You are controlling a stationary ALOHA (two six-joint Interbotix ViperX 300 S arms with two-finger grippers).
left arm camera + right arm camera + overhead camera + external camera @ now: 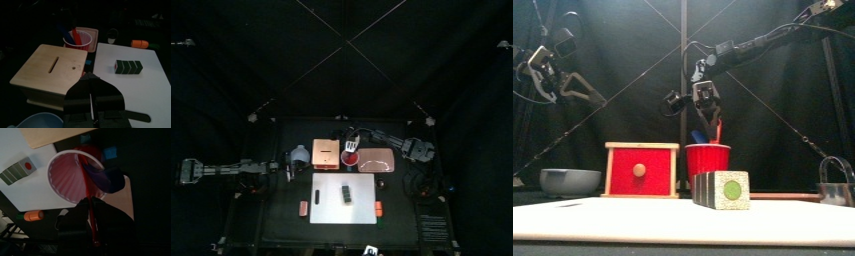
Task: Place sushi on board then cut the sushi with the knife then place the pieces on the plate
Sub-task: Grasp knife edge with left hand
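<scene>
A robotics lab booth: black curtains (342,50), robot arms (225,168), small table (331,232).

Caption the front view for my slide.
Right gripper grips the red knife standing in the cup; sushi sits on the board in front.

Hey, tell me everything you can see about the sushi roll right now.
The sushi roll is a short row of dark green blocks pressed together, not yet cut. The end facing the front is pale with a round green centre; the opposite end shows a red centre. It looks like hard toy material. It lies lengthwise, front to back, near the middle of the white cutting board, and nothing else touches it.
</scene>
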